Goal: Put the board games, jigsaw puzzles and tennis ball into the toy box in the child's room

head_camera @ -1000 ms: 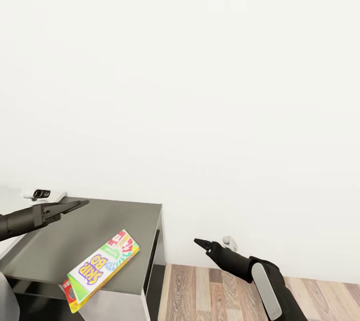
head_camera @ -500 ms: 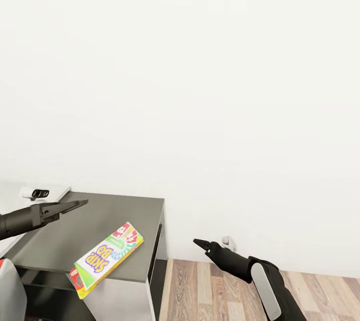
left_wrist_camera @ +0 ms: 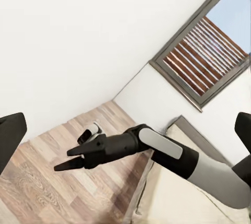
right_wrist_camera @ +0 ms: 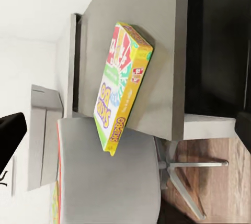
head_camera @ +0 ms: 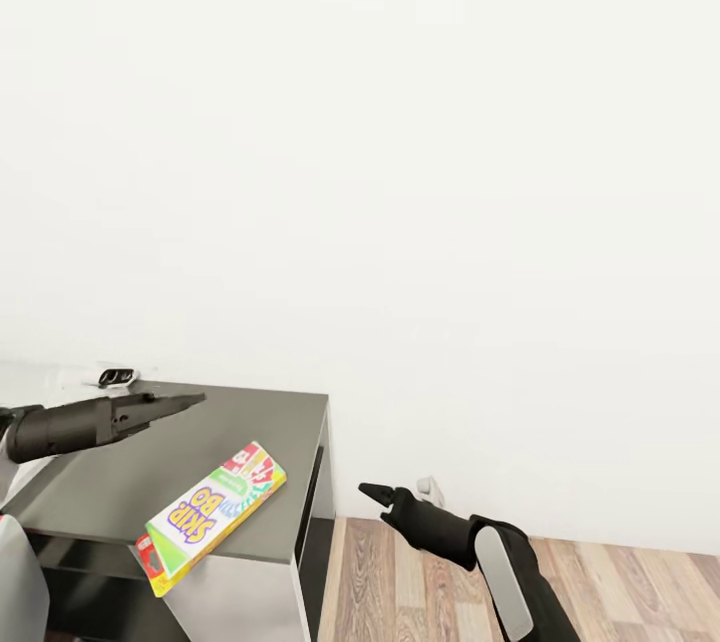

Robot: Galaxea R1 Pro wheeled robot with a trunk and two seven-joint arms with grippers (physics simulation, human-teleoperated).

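**Inspector:** Grey desktop first, working from the left. The left gripper (head_camera: 185, 400) hovers above the table (head_camera: 290, 422), empty, its two fingers wide apart, only seen edge-on in the head view. In its own camera the fingertips sit dark at the two edges of the picture, so I can tell they stand wide apart.

**Assistant:** And the game box?

**Inspector:** The board game (head_camera: 210, 514), green and red with yellow letters, lies flat below and ahead of that gripper, near the table's front edge, one end overhanging it. The right wrist view confirms the overhang (right_wrist_camera: 121, 85), with a grey chair (right_wrist_camera: 104, 177) just under it.

**Assistant:** The right arm?

**Inspector:** The right gripper (head_camera: 372, 493) hangs off the table's end over the wooden floor (head_camera: 620, 582), well apart from the box. It carries nothing, and its fingers are parted.

**Assistant:** Recommendation?

**Inspector:** In my judgement the left gripper is the better placed. Keep the fingers spread, come down across the box's narrow width, and grip the overhanging end. Avoid pushing it outward, as it may tip off onto the chair.
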